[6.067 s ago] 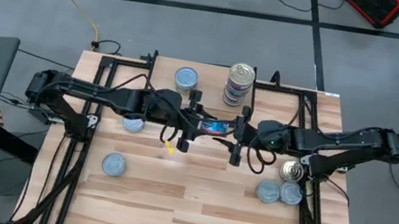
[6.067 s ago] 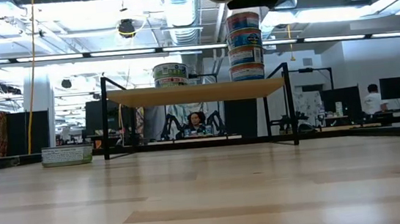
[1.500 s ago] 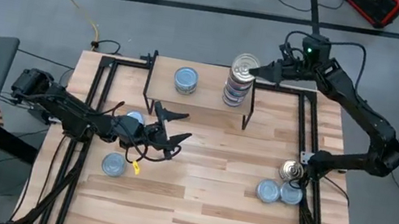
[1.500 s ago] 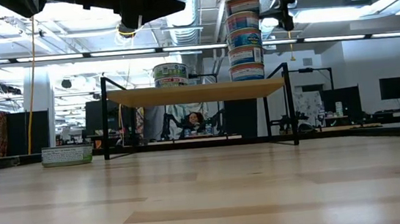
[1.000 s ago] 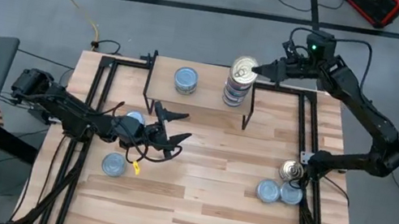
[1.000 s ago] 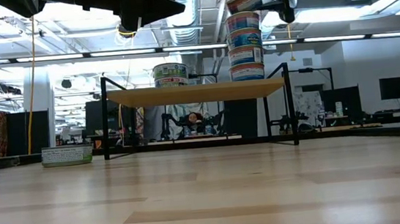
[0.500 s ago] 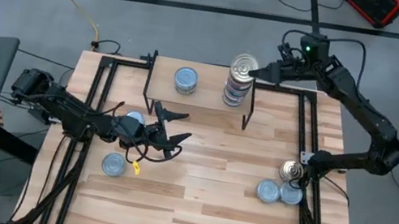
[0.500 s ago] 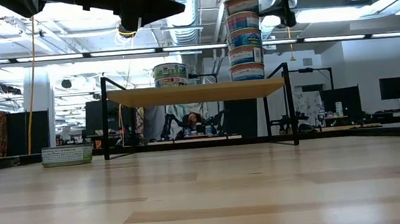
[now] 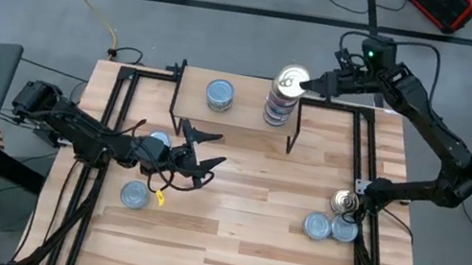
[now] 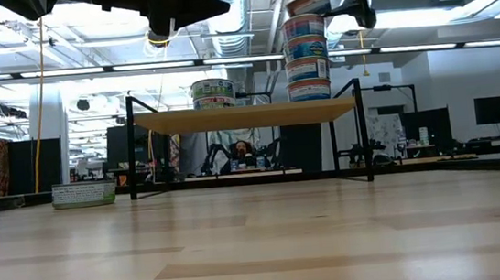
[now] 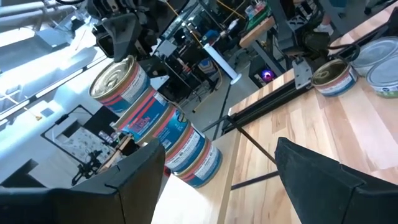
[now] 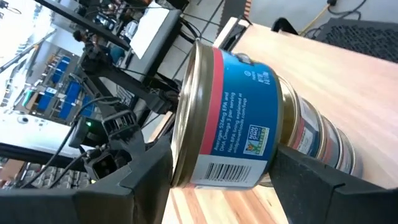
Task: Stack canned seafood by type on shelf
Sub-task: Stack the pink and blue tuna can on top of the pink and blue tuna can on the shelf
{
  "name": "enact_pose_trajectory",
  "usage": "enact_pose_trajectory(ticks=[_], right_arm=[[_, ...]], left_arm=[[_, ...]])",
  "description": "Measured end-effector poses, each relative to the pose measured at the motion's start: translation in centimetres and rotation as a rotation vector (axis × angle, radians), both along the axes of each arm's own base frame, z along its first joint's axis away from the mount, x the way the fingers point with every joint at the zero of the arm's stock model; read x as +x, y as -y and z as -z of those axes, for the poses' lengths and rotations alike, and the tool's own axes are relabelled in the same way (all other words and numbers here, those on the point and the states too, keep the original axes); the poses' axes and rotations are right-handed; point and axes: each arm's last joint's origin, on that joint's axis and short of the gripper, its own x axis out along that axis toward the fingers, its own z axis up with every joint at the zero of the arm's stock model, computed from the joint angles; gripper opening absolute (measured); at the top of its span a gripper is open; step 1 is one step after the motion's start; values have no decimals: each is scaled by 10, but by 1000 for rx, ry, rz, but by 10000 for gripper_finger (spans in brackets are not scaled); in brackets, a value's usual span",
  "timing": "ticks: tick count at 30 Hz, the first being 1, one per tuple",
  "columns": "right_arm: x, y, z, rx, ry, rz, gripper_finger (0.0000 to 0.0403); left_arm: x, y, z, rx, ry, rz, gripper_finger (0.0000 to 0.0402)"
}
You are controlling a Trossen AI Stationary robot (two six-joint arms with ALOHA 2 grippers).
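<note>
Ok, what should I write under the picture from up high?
Right gripper tilts the top can on the tall stack on the shelf, while the left gripper waits over the table.

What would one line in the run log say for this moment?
right gripper: holding top can, tilted, on stack | left gripper: open, idle above table | shelf: two piles

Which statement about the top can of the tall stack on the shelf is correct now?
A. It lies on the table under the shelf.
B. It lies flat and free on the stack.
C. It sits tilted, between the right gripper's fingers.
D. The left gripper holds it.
C: the top can leans on the tall stack of the shelf, clasped by the right gripper.
</note>
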Motion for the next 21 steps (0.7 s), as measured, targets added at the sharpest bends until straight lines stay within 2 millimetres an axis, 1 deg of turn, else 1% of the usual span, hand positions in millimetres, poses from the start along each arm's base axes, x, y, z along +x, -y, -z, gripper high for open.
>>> enact_pose_trajectory(ticks=[3, 9, 12, 21], right_arm=[[0, 0, 0, -1, -7, 4, 277], [4, 3, 6, 26, -48, 21, 277], [6, 3, 3, 2, -53, 29, 277], [7, 2, 2, 9, -70, 9, 277]], left_arm=[[0, 0, 0, -1, 0, 1, 290], [0, 0, 0, -4, 3, 6, 290], [0, 0, 0, -6, 3, 7, 290], [0, 0, 0, -5, 1, 6, 290]])
